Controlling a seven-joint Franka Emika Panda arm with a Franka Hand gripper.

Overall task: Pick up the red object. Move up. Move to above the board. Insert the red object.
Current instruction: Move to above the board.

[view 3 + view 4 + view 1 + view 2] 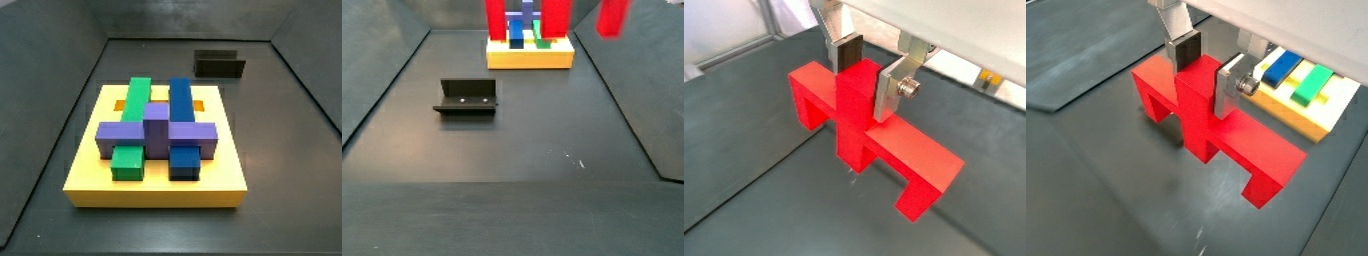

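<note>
end effector (867,72) clamping the red object (865,130) by its post, above the table | board (158,175) occupying the far edge | risk: piece tilting, jamming against 1 slot edge

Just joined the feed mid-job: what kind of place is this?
Likely a lab test enclosure: dark walled floor, the fixture, the board of blocks, and the gripper holding the red object aloft.

Board (94,175) with green, blue, purple blocks; fixture (221,65) beyond; tool unseen.
</note>
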